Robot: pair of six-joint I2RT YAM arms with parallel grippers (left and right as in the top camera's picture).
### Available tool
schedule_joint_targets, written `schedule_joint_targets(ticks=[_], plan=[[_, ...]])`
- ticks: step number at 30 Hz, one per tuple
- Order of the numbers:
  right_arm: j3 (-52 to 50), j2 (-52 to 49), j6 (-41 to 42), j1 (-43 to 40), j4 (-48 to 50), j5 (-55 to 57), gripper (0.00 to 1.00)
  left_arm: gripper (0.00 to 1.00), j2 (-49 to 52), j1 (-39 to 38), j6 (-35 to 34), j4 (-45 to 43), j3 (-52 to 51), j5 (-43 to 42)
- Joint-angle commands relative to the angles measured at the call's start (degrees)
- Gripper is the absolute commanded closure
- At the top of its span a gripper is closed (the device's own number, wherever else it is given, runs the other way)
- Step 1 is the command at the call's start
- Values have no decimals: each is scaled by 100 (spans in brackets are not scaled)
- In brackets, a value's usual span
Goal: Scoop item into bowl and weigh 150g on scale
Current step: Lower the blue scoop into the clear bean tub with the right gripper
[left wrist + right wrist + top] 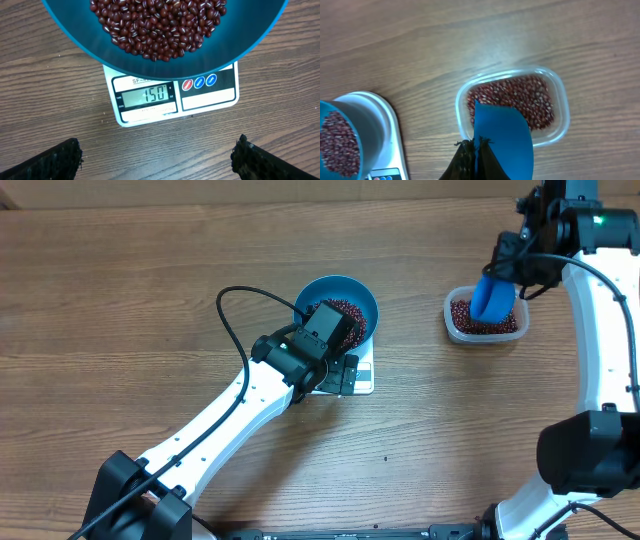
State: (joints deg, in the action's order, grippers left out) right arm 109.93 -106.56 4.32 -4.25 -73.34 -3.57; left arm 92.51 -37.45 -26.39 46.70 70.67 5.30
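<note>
Right gripper (472, 156) — scoop (502, 142) at tub (564, 105)

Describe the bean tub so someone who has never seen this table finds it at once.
On the wooden table, look to the robot's right of the white scale in the middle. There a clear rectangular tub of red-brown beans sits with a blue scoop held over it. Unlike the round blue bowl on the scale, it is see-through and boxy.
</note>
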Motion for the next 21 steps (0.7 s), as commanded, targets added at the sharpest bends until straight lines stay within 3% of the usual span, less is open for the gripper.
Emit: schedule_joint_targets(ticks=[1, 15, 19, 21], plan=[[-162, 101, 22, -85, 39, 55, 96, 0, 50, -7, 111, -24, 63, -44], [-509, 94, 22, -98, 382, 400, 94, 0, 50, -7, 109, -24, 63, -44], [-538, 94, 20, -98, 385, 422, 89, 1, 50, -7, 111, -24, 63, -44], [-573, 94, 20, -98, 387, 476, 72, 0, 50, -7, 111, -24, 63, -44]])
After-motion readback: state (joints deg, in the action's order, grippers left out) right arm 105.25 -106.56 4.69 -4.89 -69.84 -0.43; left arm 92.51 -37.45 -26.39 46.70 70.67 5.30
